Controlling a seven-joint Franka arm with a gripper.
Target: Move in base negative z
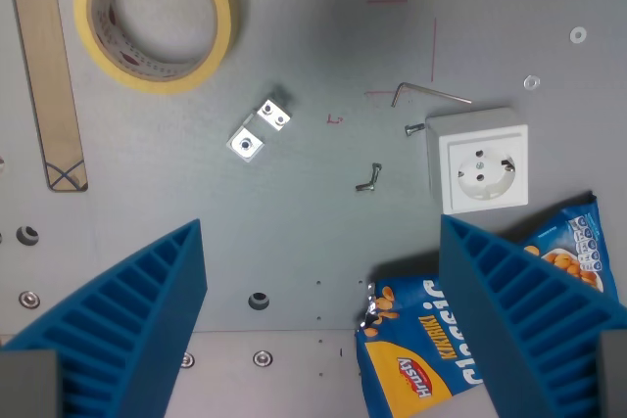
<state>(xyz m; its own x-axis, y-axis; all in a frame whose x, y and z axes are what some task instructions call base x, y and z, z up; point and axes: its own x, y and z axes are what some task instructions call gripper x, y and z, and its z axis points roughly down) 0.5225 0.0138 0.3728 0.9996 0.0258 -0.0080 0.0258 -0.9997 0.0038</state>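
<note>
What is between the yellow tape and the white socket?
In the wrist view, a small metal bracket lies between the tape and the socket, with a bent hex key nearer the socket.

Wrist view, looking straight down on table [294, 212]. Tape roll [155, 15] lay at upper left, with wooden strip [46, 66] just to its left, running from top edge downward. Metal bracket [260, 131] sat near centre, below and right of tape roll. Allen key [428, 94] lay right of centre; wall socket [478, 161] directly below it, a small screw [413, 128] just beside socket's upper left corner. Bent metal piece [368, 179] lay left of socket. Snack bag [460, 330] lay at lower right, below socket, partly hidden behind one finger [529, 325]. Two washers [578, 35] were at far upper right, well apart from socket.
</note>
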